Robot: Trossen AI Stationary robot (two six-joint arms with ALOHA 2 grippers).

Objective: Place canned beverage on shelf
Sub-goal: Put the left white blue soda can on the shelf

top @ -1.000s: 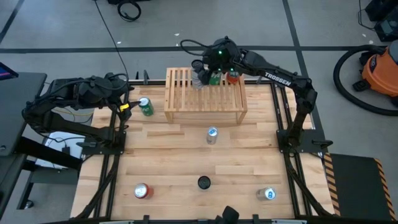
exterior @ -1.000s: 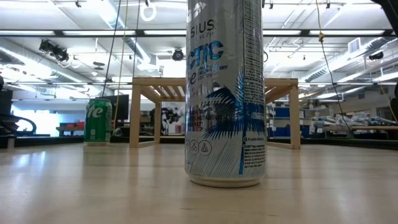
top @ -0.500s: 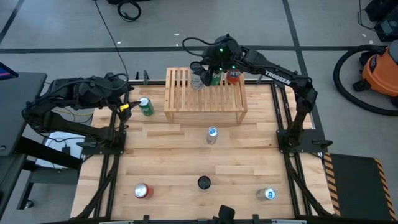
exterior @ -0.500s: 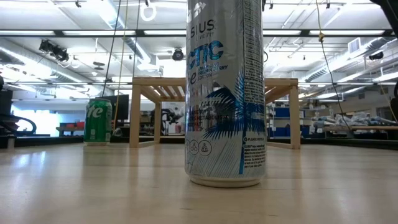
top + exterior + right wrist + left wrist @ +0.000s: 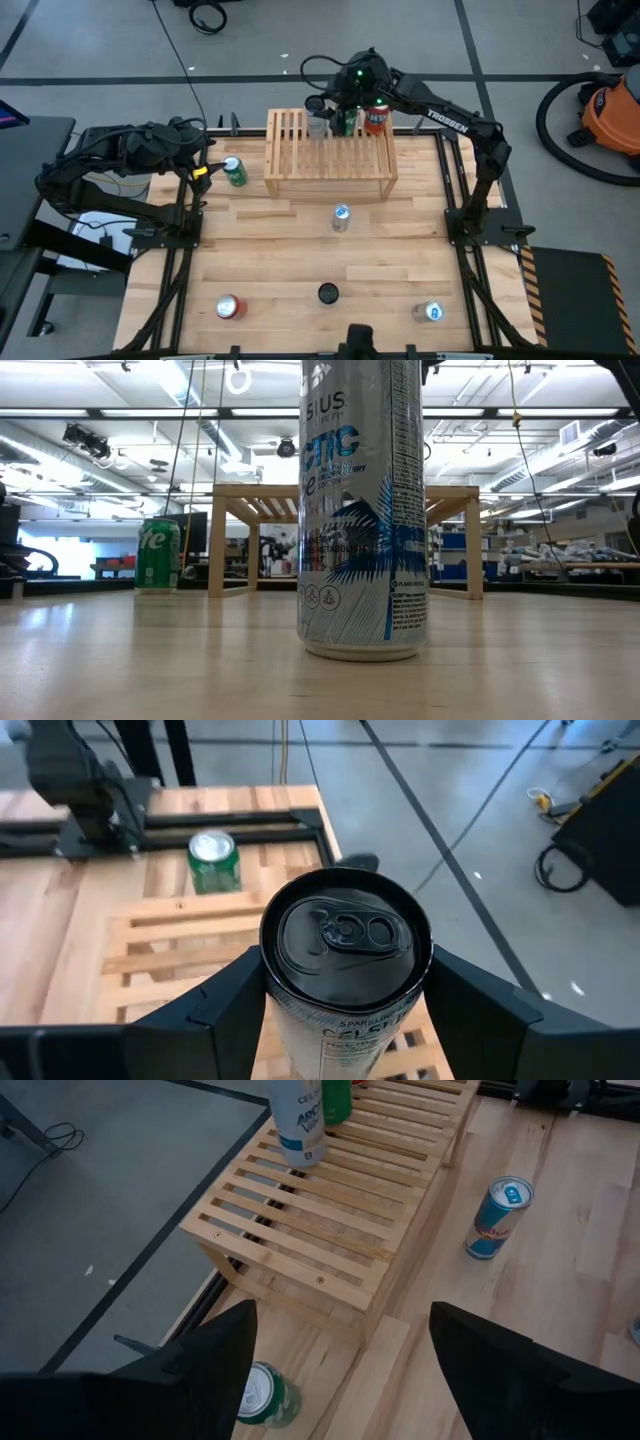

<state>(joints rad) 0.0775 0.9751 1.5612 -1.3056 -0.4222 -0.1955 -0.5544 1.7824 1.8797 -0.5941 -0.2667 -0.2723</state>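
Fingers of my right gripper flank the silver can on the shelf, contact unclear; left gripper waits spread.

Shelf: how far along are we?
Done: green can and red can stand on the shelf. In hand: right gripper, jaws on the silver can set beside them. Left: five cans on the table; left gripper waits, open.

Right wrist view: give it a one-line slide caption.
Right gripper straddles a tall can on the shelf.
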